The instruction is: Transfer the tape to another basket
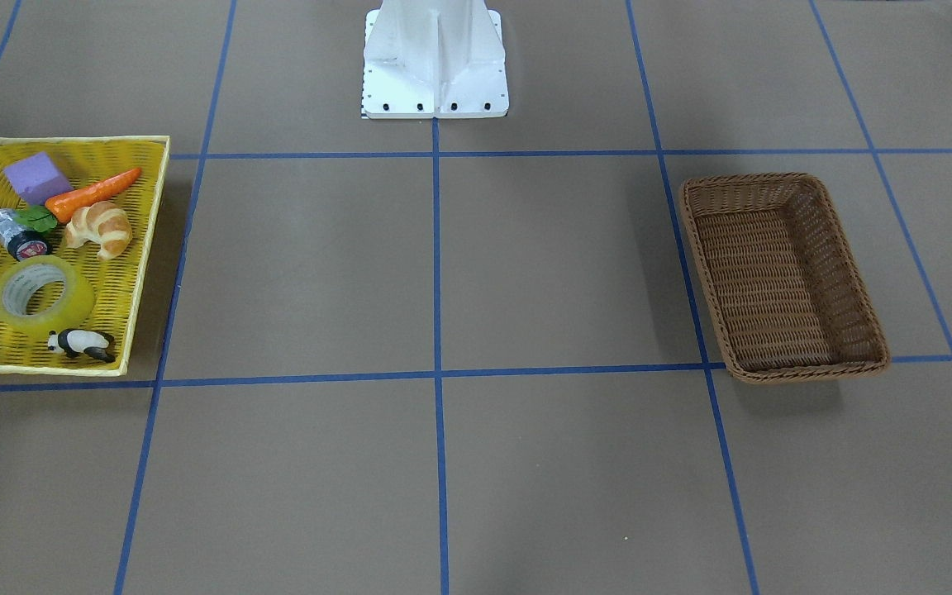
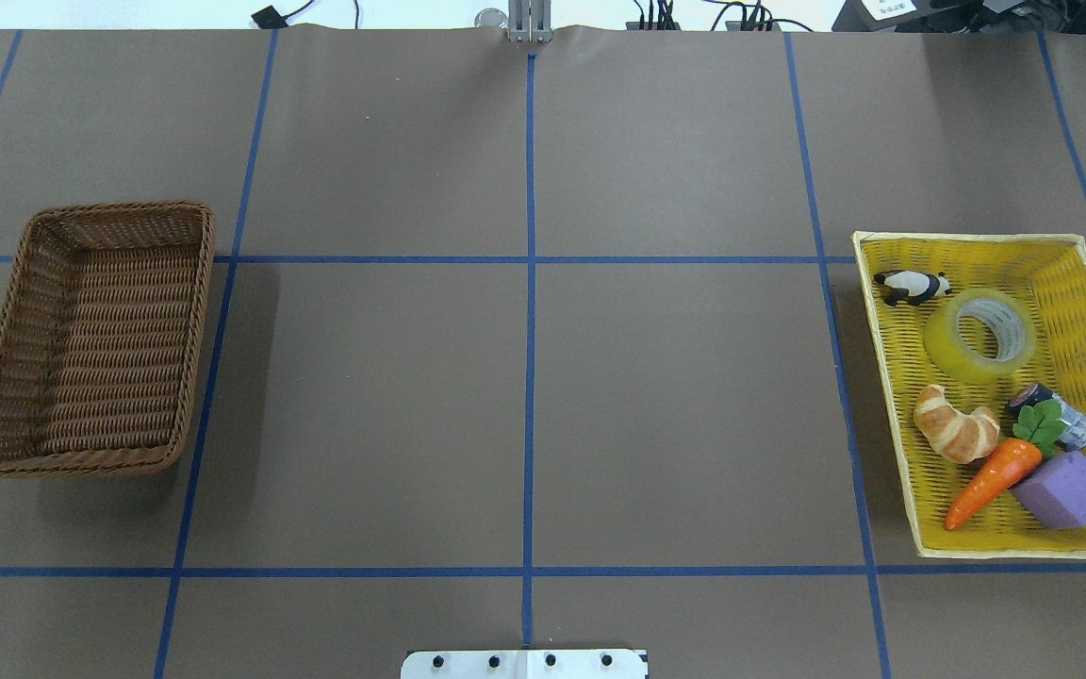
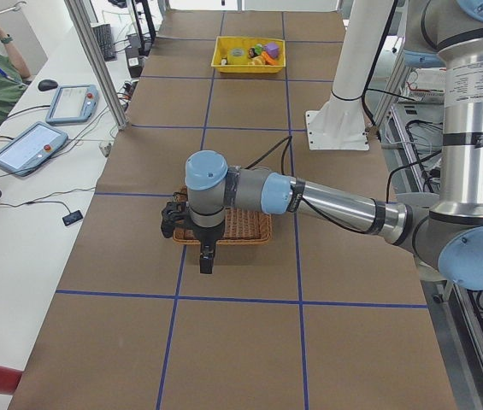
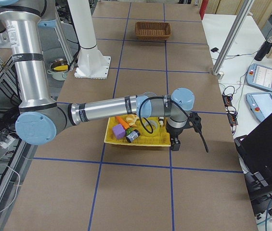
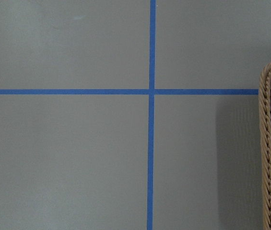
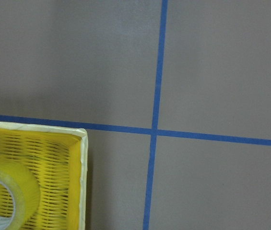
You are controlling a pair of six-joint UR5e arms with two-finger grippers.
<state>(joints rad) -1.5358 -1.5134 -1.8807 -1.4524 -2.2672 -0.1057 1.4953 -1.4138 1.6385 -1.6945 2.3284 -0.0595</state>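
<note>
Right gripper [image 4: 175,143] hangs above a corner of the yellow tray [image 2: 1057,283]; grip state cannot be told. Tape [image 2: 979,336] lies flat in the tray, between croissant [image 2: 953,436] and panda figurine [image 2: 911,286]. Left gripper [image 3: 208,259] hovers just beside the wicker basket [image 2: 90,339]; grip state likewise indeterminate.

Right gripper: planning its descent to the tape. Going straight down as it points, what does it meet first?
Probably bare table, just beyond the yellow tray, not the tape; depth from the side view is unclear.
</note>
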